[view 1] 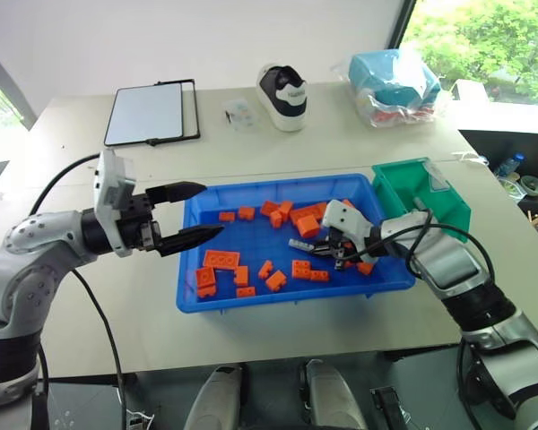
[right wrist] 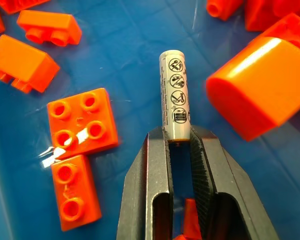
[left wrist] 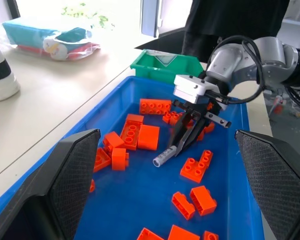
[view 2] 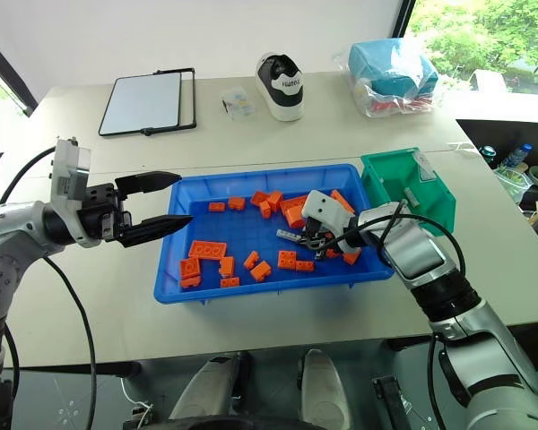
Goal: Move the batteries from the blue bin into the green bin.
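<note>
**Battery pinched by right gripper inside blue bin**

Battery (right wrist: 174, 95): thin silver-grey metal cylinder with printed black warning icons along its side, one end clamped between the right gripper's ribbed black pads, the rest sticking out past the tips. It sits low over the floor of the blue bin; cannot tell if it still touches the floor.

Left to right:
- Left gripper (view 1: 188, 215): two tapered black fingers with textured pads, spread wide, nothing between them, hovering at the blue bin's left rim.
- White flat rectangular board with a black frame (view 1: 150, 114) on the beige tabletop, well behind the left arm.
- Blue bin (view 1: 251, 300): shallow, glossy, rectangular bright blue plastic tray with a rim. Orange studded plastic toy bricks (view 1: 221, 260) scattered across it, several just beside the battery, including a rounded orange block (right wrist: 262, 85).
- White and black device (view 1: 282, 96) at the back of the table.
- Right gripper (view 1: 327, 253): reaches in from the bin's right side, angled down, fingers pressed onto the battery.
- Clear plastic bag with a teal bundle inside (view 1: 394, 82) at the far right rear.
- Green bin (view 1: 448, 215): small deep green plastic box with sloped walls, touching the blue bin's right rear corner.
</note>
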{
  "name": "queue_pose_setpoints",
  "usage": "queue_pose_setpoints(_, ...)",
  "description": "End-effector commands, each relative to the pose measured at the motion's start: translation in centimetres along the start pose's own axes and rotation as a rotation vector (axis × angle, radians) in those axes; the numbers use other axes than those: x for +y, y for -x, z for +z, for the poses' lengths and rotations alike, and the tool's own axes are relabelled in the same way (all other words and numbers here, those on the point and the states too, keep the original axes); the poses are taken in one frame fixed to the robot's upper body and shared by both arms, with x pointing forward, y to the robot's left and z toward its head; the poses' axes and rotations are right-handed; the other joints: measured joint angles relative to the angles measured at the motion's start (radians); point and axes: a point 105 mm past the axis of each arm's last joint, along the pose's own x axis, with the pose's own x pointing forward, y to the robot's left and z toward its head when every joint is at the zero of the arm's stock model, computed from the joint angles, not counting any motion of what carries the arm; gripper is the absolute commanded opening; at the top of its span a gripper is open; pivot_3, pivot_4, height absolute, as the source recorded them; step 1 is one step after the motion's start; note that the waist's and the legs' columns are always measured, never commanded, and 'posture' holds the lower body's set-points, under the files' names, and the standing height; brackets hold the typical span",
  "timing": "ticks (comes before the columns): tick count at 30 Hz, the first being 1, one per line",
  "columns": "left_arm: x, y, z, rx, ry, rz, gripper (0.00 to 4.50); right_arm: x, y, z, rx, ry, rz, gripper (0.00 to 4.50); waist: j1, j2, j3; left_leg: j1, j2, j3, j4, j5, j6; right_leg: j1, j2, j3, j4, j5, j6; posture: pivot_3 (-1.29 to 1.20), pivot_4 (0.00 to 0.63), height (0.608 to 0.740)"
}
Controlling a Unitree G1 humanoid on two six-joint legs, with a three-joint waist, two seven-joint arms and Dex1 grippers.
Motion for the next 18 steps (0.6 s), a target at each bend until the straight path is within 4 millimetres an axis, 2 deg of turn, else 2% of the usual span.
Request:
queue_pose_setpoints(1,-0.2,0.1,0.6,-0.017,-0.033,-0.003,4.50,1.1,0.7,1.3,-0.031,0.013,0.024,0.01,0.001,0.000,0.000,0.000,0.000,0.000,0.000,0.000,0.000,0.000,0.000,0.000,0.000,0.000,0.000,0.00,0.150,0.731)
queue_pose_setpoints(4,-0.3,0.1,0.5,-0.012,-0.029,-0.008,4.50,0.8,4.3,5.2,-0.174,-0.057,-0.016,0.01,0.003,0.001,0.001,-0.001,0.000,0.000,0.000,0.000,0.000,0.000,0.000,0.000,0.000,0.000,0.000,0.00,0.150,0.731)
queue_pose_setpoints(6,-0.3,0.3,0.4,-0.007,-0.024,-0.010,4.50,-1.1,7.4,7.0,-0.256,-0.115,-0.135,0.01,0.003,0.001,0.001,-0.001,0.000,0.000,0.000,0.000,0.000,-0.001,0.000,0.000,0.000,0.000,0.000,0.00,0.150,0.731)
queue_pose_setpoints(7,-0.3,0.3,0.3,-0.003,-0.020,-0.012,4.50,-2.3,9.2,7.3,-0.276,-0.142,-0.220,0.01,0.003,0.001,0.001,-0.001,0.000,0.000,0.001,0.000,0.000,-0.001,-0.001,0.000,0.000,0.000,0.000,0.00,0.150,0.731)
queue_pose_setpoints(10,-0.5,0.6,0.0,0.003,-0.011,-0.018,4.50,-6.1,14.9,5.6,-0.248,-0.208,-0.527,0.01,0.016,0.000,0.000,-0.001,0.000,0.000,0.001,0.000,0.000,0.000,-0.001,0.000,0.000,0.000,-0.001,0.00,0.150,0.731)
queue_pose_setpoints(12,-0.5,0.7,-0.1,0.004,-0.007,-0.020,4.50,-7.2,17.5,3.9,-0.207,-0.255,-0.652,0.01,0.028,0.000,0.000,-0.001,-0.001,0.000,0.000,0.000,0.001,0.000,-0.001,-0.001,-0.002,-0.001,-0.002,0.00,0.150,0.731)
queue_pose_setpoints(15,-0.5,0.6,-0.2,0.006,-0.001,-0.030,4.50,-7.5,18.9,1.5,-0.152,-0.303,-0.718,0.01,0.028,0.000,0.000,-0.002,-0.001,0.001,0.000,-0.001,0.001,0.000,-0.002,-0.001,-0.003,-0.001,-0.002,0.00,0.150,0.731)
queue_pose_setpoints(18,-0.2,0.3,-0.1,0.005,0.000,-0.046,4.50,-7.6,18.2,0.0,-0.123,-0.319,-0.735,0.01,0.019,0.000,0.000,-0.002,0.000,0.002,0.000,-0.001,0.001,0.000,-0.002,0.000,-0.003,-0.001,-0.002,0.00,0.150,0.731)
